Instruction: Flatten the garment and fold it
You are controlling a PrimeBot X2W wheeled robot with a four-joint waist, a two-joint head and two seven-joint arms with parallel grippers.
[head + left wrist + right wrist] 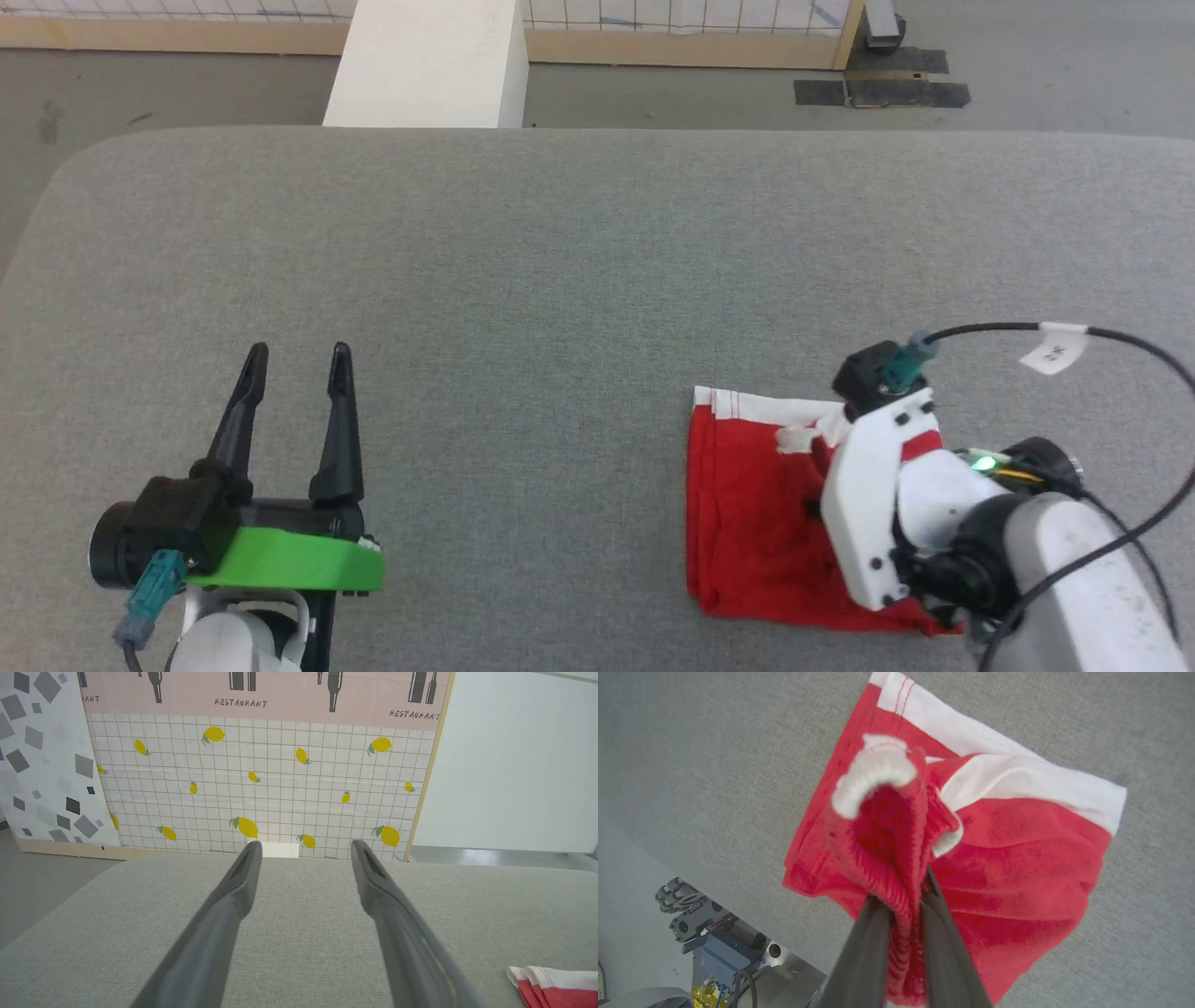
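Pinching a bunch of the garment, right gripper looks set to fold it; left gripper idles near-left, jaws wide.

The left tool has long black fingers, with a green plate behind it. Behind the right tool are a white shell with black screws, and a black cable with a white tag.

The garment lies on the table beneath the right arm, far from the left gripper, jaws spread.
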